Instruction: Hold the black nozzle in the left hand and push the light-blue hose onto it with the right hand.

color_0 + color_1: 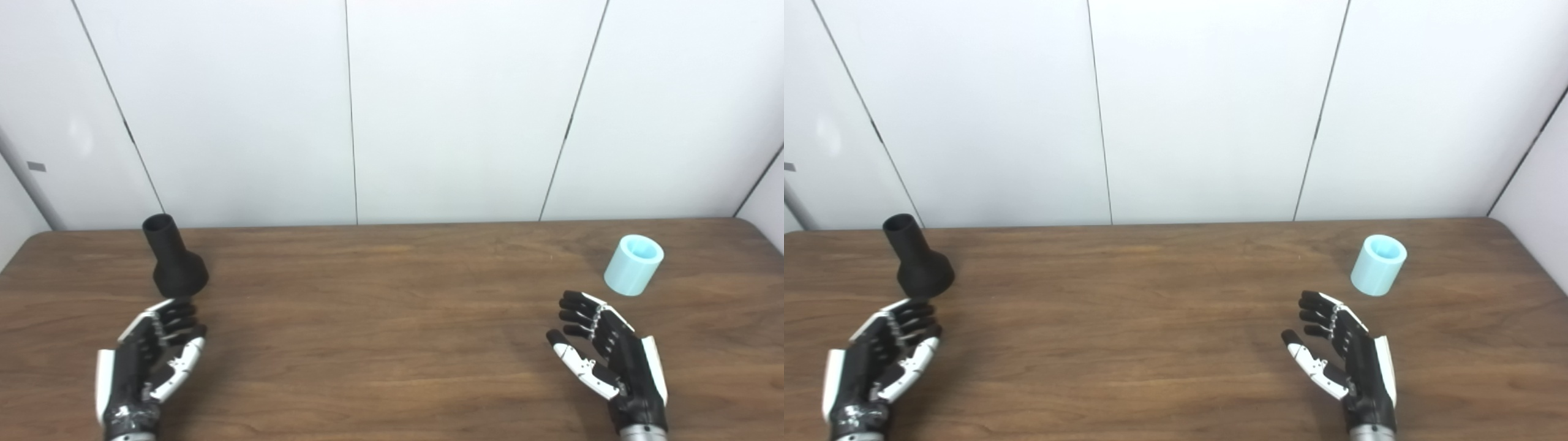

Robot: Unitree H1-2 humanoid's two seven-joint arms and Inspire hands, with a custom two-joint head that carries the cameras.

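Black nozzle [176, 260] upright on counter [392, 318], just beyond empty, spread left hand [150, 361]. Right hand [606, 355] likewise spread, near light-blue hose [634, 264].

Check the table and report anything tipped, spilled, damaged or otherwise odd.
Nothing stands out. The black funnel-shaped nozzle stands upright on its wide base, the short light-blue hose section stands on end, open end up. Both the left hand and right hand are open, holding nothing.
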